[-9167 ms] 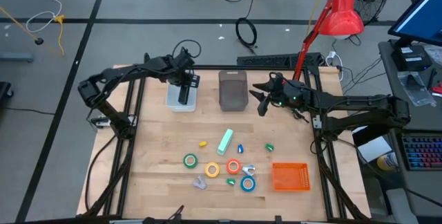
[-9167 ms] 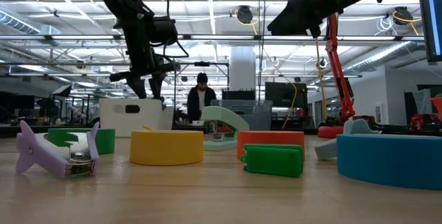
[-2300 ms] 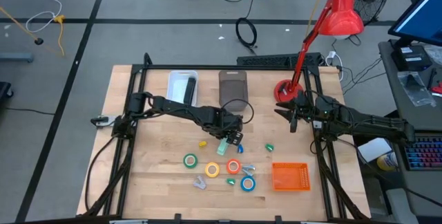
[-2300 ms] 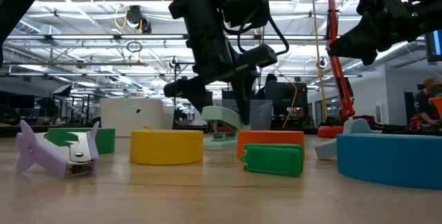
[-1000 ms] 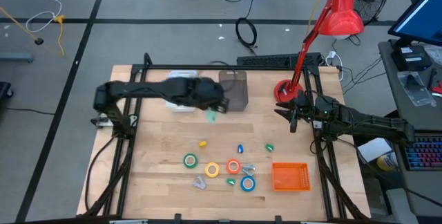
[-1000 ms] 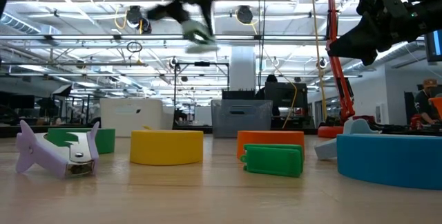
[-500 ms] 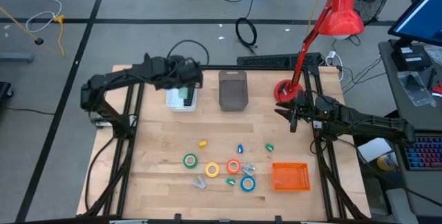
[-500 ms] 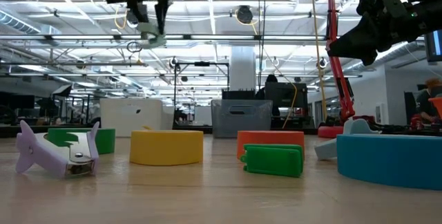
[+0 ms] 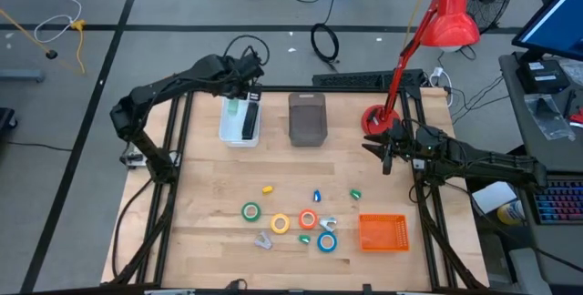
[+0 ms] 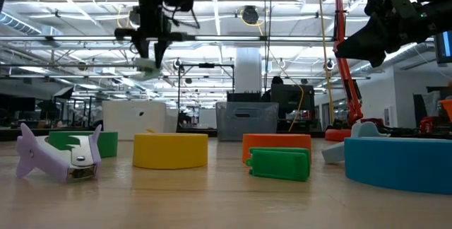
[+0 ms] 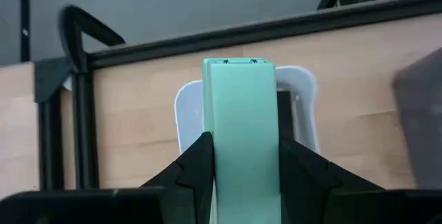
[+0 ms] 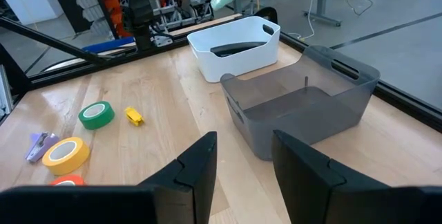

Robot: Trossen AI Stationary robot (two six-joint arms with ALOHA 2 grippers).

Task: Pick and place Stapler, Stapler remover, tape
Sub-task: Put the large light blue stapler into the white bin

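My left gripper (image 9: 240, 97) is shut on a mint-green stapler (image 11: 241, 134) and hangs over the white bin (image 9: 240, 124) at the table's far left. A black stapler (image 12: 238, 46) lies in that bin. The green (image 9: 250, 210), yellow (image 9: 280, 224), orange-red (image 9: 308, 219) and blue (image 9: 327, 240) tape rolls lie flat near the front edge. A purple stapler remover (image 9: 263, 240) lies beside them. My right gripper (image 12: 242, 169) waits open at the right edge, above the table. My left gripper pinches the mint-green stapler by its two long sides (image 11: 210, 162) between its two fingers. The fingers slant down from above, and the stapler runs on past the fingertips. It is lifted clear, above the white bin's opening (image 11: 298, 89).
A grey bin (image 9: 308, 117) stands right of the white one. An orange tray (image 9: 383, 232) sits at the front right. Small yellow (image 9: 268, 188), blue (image 9: 317, 196) and green (image 9: 355, 194) pieces lie mid-table. A red lamp (image 9: 453, 15) stands at the far right corner.
My left gripper has carried the mint-green stapler from in front of the grey bin toward the table's far left corner, turning as it went. It is now over the white bin, and the stapler stays lifted clear in the grip.
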